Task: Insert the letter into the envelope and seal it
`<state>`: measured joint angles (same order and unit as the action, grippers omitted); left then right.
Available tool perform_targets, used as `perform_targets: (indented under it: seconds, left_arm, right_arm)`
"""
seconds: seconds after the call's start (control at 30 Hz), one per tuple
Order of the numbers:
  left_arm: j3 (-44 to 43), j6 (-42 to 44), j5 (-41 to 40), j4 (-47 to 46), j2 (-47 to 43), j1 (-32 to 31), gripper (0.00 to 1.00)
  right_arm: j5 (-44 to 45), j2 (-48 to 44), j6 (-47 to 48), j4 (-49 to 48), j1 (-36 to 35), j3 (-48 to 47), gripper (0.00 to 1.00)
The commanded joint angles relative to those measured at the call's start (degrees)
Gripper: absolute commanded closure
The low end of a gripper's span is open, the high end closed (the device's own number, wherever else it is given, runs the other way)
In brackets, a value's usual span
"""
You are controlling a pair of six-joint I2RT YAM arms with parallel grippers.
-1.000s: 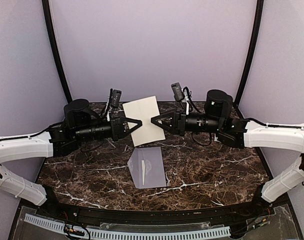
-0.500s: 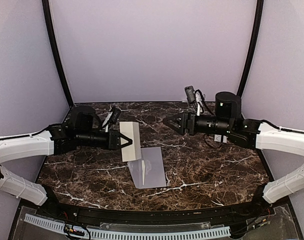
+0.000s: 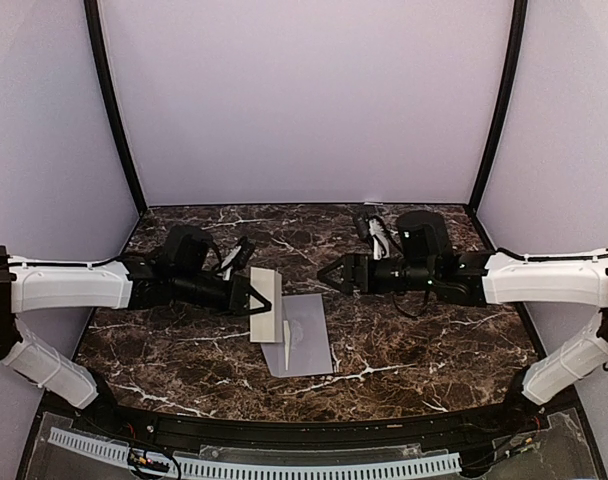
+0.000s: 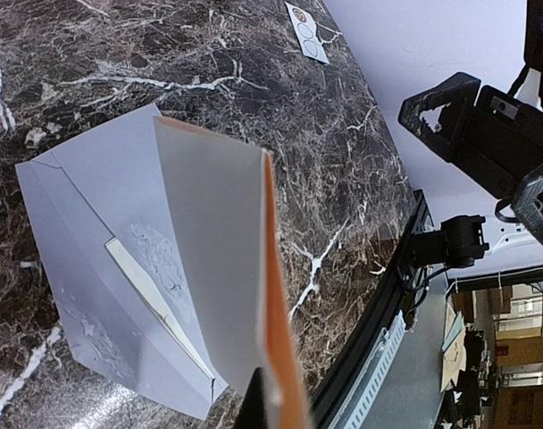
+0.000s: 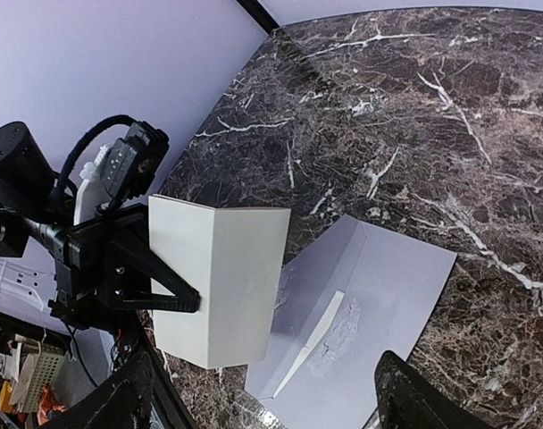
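Observation:
The letter, a folded cream sheet, hangs on edge just above the table with my left gripper shut on its left side. Its lower corner is over the left edge of the envelope. The envelope lies flat at the table's middle, flap open, a white strip along its fold. In the left wrist view the letter fills the centre above the envelope. My right gripper is open and empty, just right of the letter, above the envelope.
A small white sticker sheet with circles lies on the dark marble table beyond the envelope. The black front rail runs along the near edge. Lavender walls close in the back and sides.
The right gripper opened and let go of the letter, then drew back and lowered. The left arm carried the letter down from mid-air to the envelope's left edge.

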<state>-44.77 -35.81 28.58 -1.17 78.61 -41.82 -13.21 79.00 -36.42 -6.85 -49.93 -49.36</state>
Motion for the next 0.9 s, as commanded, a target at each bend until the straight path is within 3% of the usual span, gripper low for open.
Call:
perform_targets:
  seconds: [0.0, 0.87]
  left_arm:
    - [2.3, -2.6, 1.2, -2.9, 1.7, 0.4, 1.0]
    - [4.1, -7.8, 1.5, -11.4, 7.1, 0.4, 1.0]
  right_arm:
    - [0.3, 2.4, -2.4, -1.7, -0.8, 0.6, 0.18]
    - [2.5, 13.8, -5.2, 4.3, -1.6, -3.7, 0.25]
